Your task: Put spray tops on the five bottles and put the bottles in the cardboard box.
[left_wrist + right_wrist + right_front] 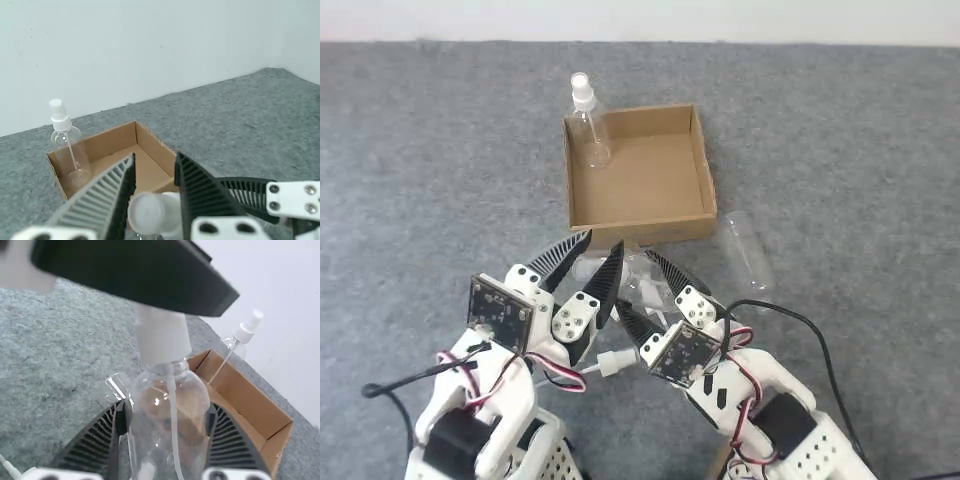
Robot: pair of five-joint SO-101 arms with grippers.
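My right gripper (167, 412) is shut on a clear bottle (170, 405) held upright just in front of the cardboard box (705, 170). A white spray top (162, 337) sits in the bottle's neck, its tube hanging inside. My left gripper (155, 167) is shut on that spray top (150, 212) from the side. In the high view the left gripper (604, 242) and right gripper (633, 280) meet near the box's front wall. One bottle with a spray top (588, 125) stands in the box's far left corner.
A clear bottle without a top (745, 245) lies on the grey carpet right of the box. Another open bottle (115, 385) lies beside the held one. A loose white spray top (613, 362) lies between the arm bases. Cables trail near both arms.
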